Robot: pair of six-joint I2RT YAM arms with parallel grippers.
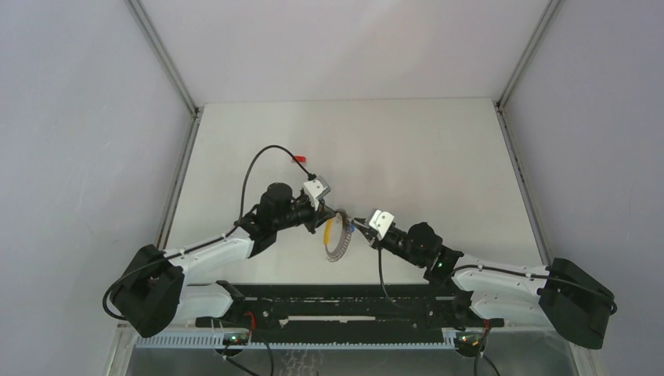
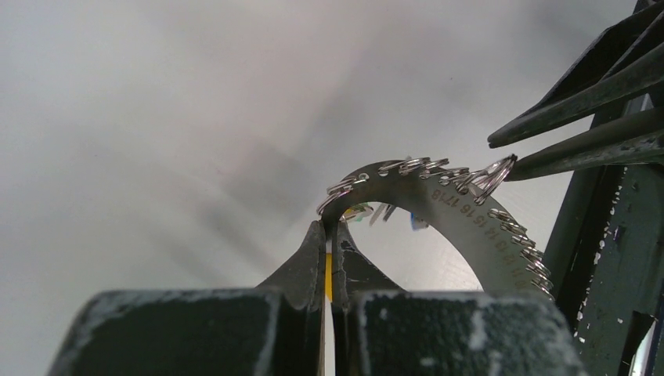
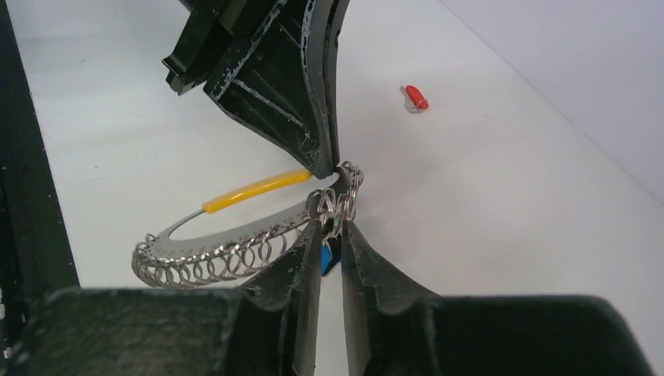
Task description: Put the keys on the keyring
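The keyring [image 1: 337, 244] is a curved metal plate [image 2: 470, 227] edged with small split rings [image 3: 227, 258] and has a yellow sleeve [image 3: 254, 188]. It hangs above the table between both arms. My left gripper [image 2: 330, 231] is shut on the plate's end. My right gripper [image 3: 333, 227] is slightly open at a cluster of split rings [image 3: 338, 200] near the same end. A blue key [image 3: 327, 260] hangs in the gap just below those rings. Yellow and green keys [image 2: 360, 211] dangle behind the plate. A red key [image 1: 297, 159] lies alone on the table, far behind the left arm [image 1: 274, 207].
The white table [image 1: 438, 164] is walled in by grey panels left and right. A black rail [image 1: 344, 309] runs along the near edge between the arm bases. A black cable [image 1: 254, 164] arcs over the left arm near the red key.
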